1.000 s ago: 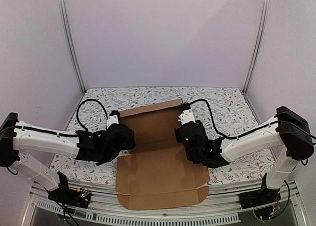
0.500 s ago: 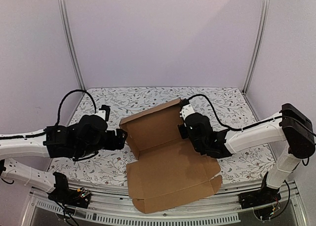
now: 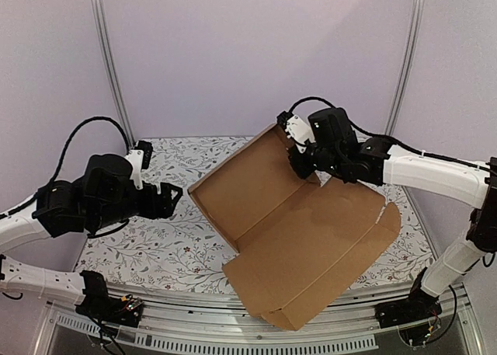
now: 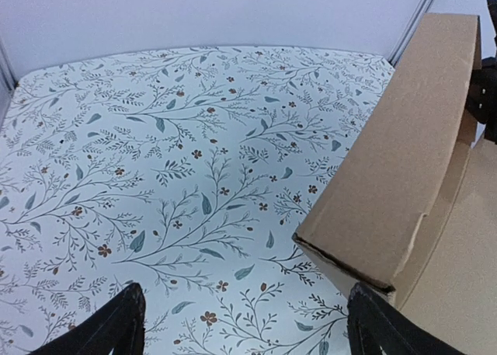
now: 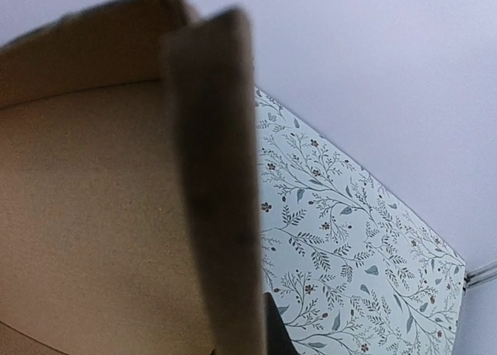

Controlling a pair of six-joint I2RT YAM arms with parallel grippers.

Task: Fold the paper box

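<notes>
Room left of paper box [image 3: 311, 231], seemingly

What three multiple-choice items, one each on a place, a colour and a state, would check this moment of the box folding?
1. Where is the left gripper relative to the box?
A. To its left, apart from it
B. Pressing on top of it
C. Inside it

2. What colour is the box?
A. White
B. Brown
C. Blue

3. What is the right gripper doing?
A. Hanging open, holding nothing
B. Shut on the box's far flap
C. Shut, holding nothing

Key:
1 A: the patterned table shows between the open left gripper and the box.
2 B: it is plain brown cardboard in every view.
3 B: the right gripper pinches the flap, and the box tilts up off the table.
</notes>
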